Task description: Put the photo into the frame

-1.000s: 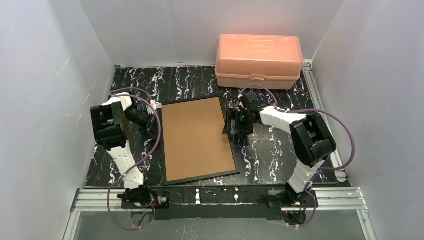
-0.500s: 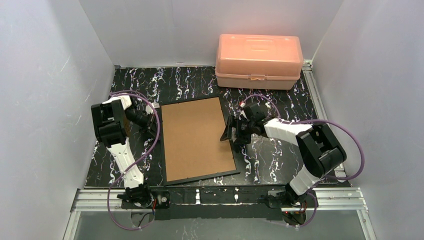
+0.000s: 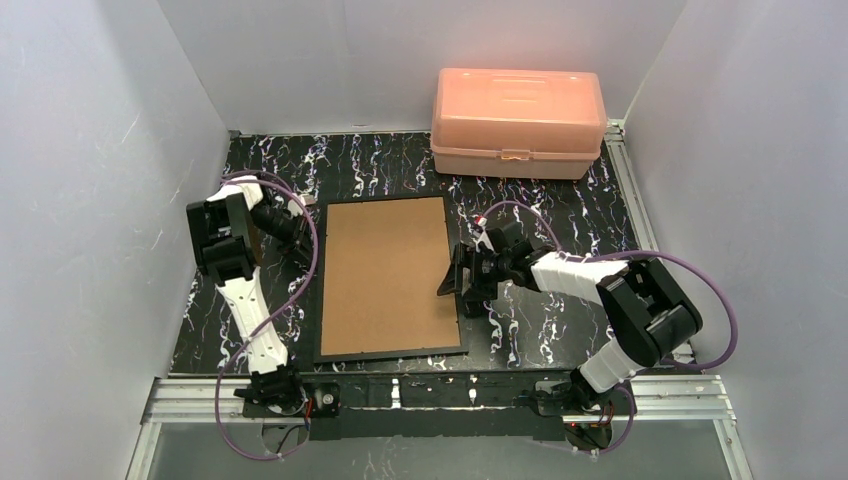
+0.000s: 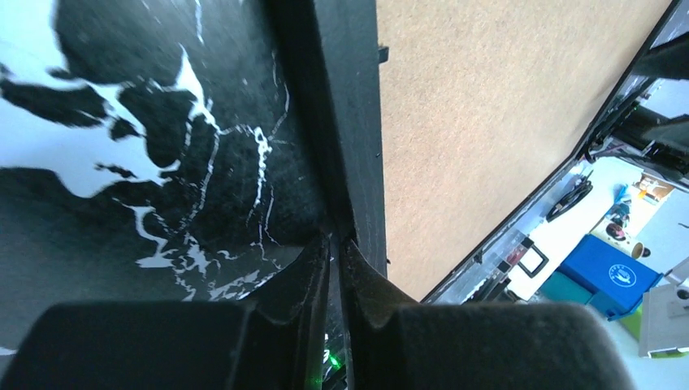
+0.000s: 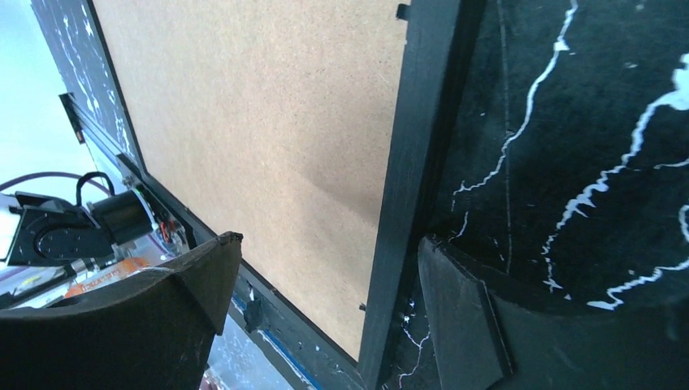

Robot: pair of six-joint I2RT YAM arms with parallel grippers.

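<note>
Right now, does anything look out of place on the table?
The frame lies face down, brown back up and slightly askew, and the photo shows in no view. Nothing looks spilled or damaged.

One camera looks down on the whole black marbled table [image 3: 380, 160]; both wrist cameras hug opposite edges of the brown-backed black frame [image 3: 390, 280].

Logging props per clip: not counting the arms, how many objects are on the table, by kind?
Picture frame: 1
Pink plastic box: 1
Photo: 0 in view
Total: 2
</note>
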